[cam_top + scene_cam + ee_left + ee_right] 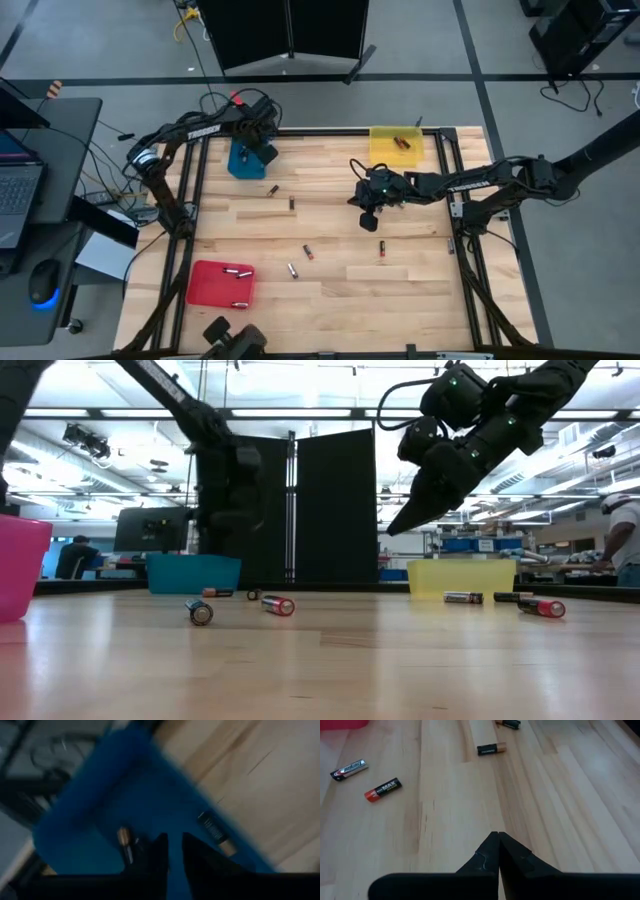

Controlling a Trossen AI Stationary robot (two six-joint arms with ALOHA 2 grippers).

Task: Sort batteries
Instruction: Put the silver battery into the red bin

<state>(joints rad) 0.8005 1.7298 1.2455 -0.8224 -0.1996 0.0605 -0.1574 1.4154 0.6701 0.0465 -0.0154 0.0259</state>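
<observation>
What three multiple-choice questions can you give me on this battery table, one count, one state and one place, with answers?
1. How many small cylindrical batteries lie in the red plastic tray?
A. none
B. three
C. six

2. How is the right claw?
A. wide open
B. shut on a battery
C. shut, holding nothing

3. Where is the left claw?
A. over the red tray
B. over the blue plastic tray
C. touching the right claw

Answers:
1. B, since the high view shows three cells on the red floor.
2. C, since its wrist view shows the fingers pressed together with nothing between them.
3. B, since blue fills its wrist view.
</observation>
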